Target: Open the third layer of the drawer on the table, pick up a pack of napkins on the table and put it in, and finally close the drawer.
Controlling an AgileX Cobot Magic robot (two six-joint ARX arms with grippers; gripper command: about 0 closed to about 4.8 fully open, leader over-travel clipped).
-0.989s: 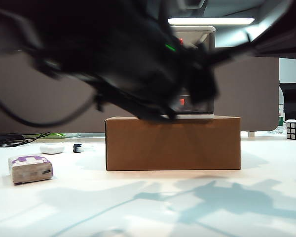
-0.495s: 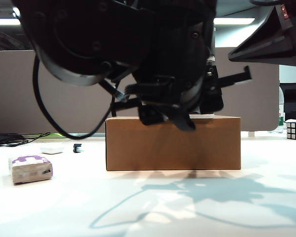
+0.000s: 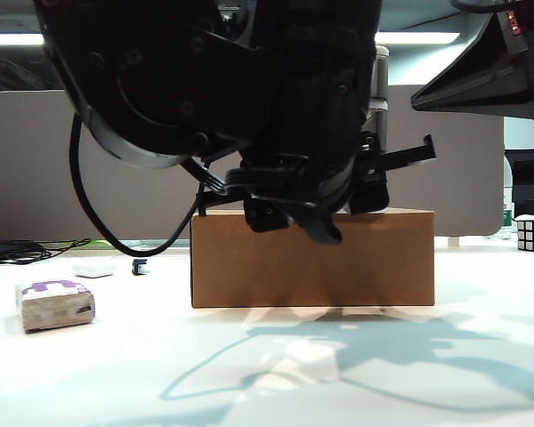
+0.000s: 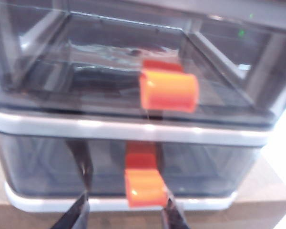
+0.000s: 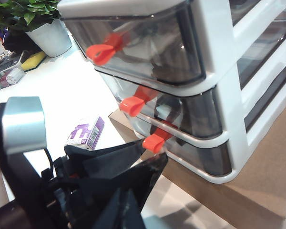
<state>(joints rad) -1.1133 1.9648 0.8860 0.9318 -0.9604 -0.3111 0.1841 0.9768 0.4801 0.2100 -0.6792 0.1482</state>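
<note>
a: where does the drawer sit, and which way does it face?

b: it stands upright on the brown cardboard box, at the middle of the table. its three tiers are stacked one above another, each long side level, and the red-orange tabs stick straight out of the front. the third layer is the lowest tier and looks pushed in.

a: and the left gripper?

b: it hangs right in front of that lowest tier. its two dark fingertips stand either side of the bottom tab, partly apart, with nothing clamped. whether they touch the tab cannot be told.

a: the right gripper?

b: it is beside the cabinet, off its front corner, level with the lower tiers. its dark fingers lie close together; they are fully closed.

a: the pack of napkins?

b: lying flat on the table, well off to the left of the box, long axis roughly side to side.

a: what differs between views?

b: the exterior view has the cabinet almost wholly hidden behind the dark arm; the right wrist view shows all three tabs at once, and the pack beyond the box.
</note>
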